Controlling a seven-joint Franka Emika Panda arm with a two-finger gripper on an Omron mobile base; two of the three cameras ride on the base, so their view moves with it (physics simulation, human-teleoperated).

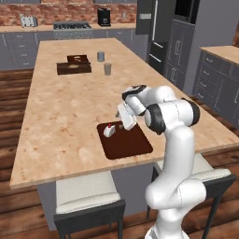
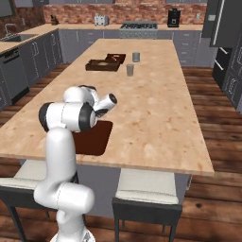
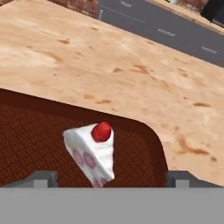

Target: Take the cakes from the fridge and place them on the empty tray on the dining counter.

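A home kitchen — brick backsplash (image 1: pixel 65 11), stove (image 1: pixel 72 26), grey cabinets (image 1: pixel 217 84), fridge (image 1: pixel 158 32) — with stools (image 2: pixel 146 196) at an island counter (image 2: pixel 156 108).

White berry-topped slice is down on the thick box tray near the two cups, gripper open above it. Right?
Wrong tray. The white slice sits on the flat reddish-brown tray at the counter's near edge, as the left base view shows. The gripper is open above it.

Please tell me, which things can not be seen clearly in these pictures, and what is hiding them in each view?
- Chocolate cake: I cannot find it. Part of the tray in the left base view lies behind the gripper.
- Tray, right base view: its left part is hidden by the arm, so the white cake cannot be checked there.
- Fridge: cut off by the top edge; its inside is not visible.
- Two cups: too small to tell their contents.
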